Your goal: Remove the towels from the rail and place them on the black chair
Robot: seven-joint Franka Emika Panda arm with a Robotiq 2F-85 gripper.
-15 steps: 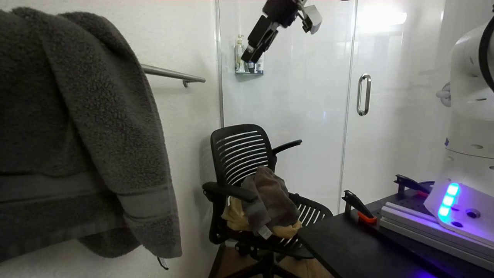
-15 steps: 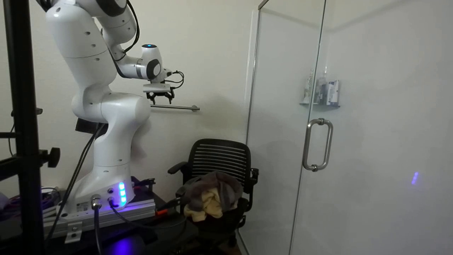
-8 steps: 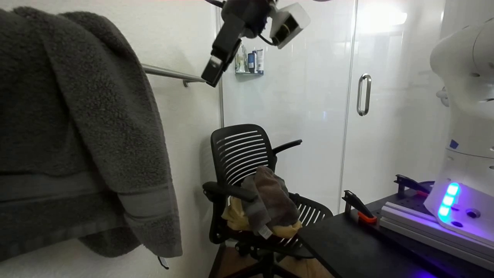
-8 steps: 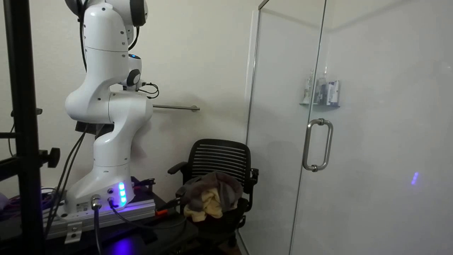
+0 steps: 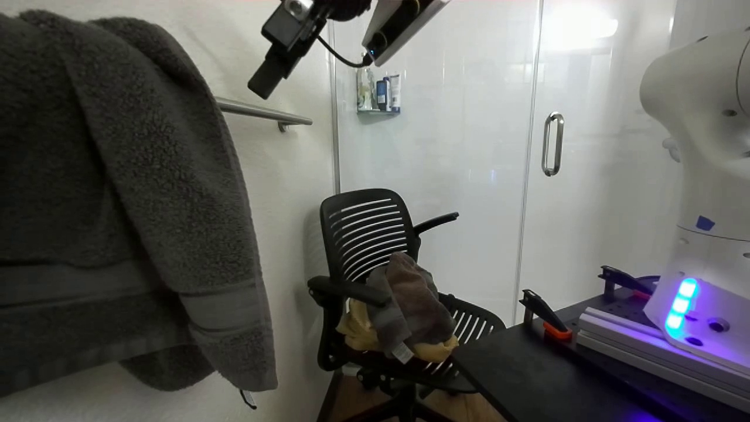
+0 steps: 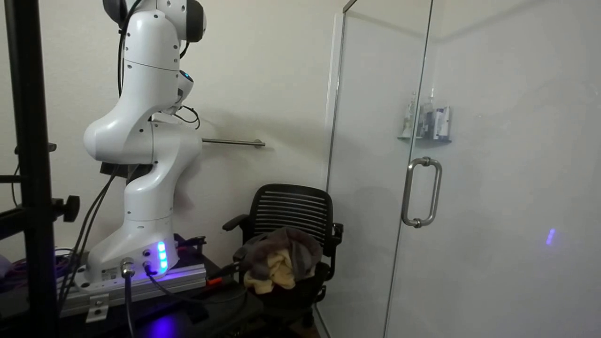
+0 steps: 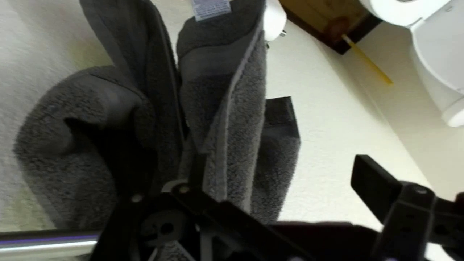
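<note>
A thick dark grey towel (image 5: 146, 176) hangs over the metal rail (image 5: 263, 112) on the wall. The towel fills the left and middle of the wrist view (image 7: 243, 108), with the rail (image 7: 47, 243) at the bottom left. My gripper (image 7: 282, 172) is open and empty, one finger in front of the towel, the other over bare wall. In an exterior view the gripper (image 5: 266, 79) is above the rail, right of the towel; the arm hides it in the other view. The black chair (image 5: 366, 214) holds a crumpled brown-grey towel (image 5: 419, 302) and a yellow cloth (image 5: 358, 331).
A glass shower door with a metal handle (image 5: 552, 143) and a shelf of bottles (image 5: 379, 97) stand behind the chair. A black table (image 5: 527, 369) with clamps (image 5: 545, 313) carries the arm's base. A white toilet (image 7: 438, 47) shows in the wrist view.
My gripper has moved left in an exterior view, toward the hanging towel and the wall, and the wrist has tilted. The arm has swung round. Towels and chair have not moved.
</note>
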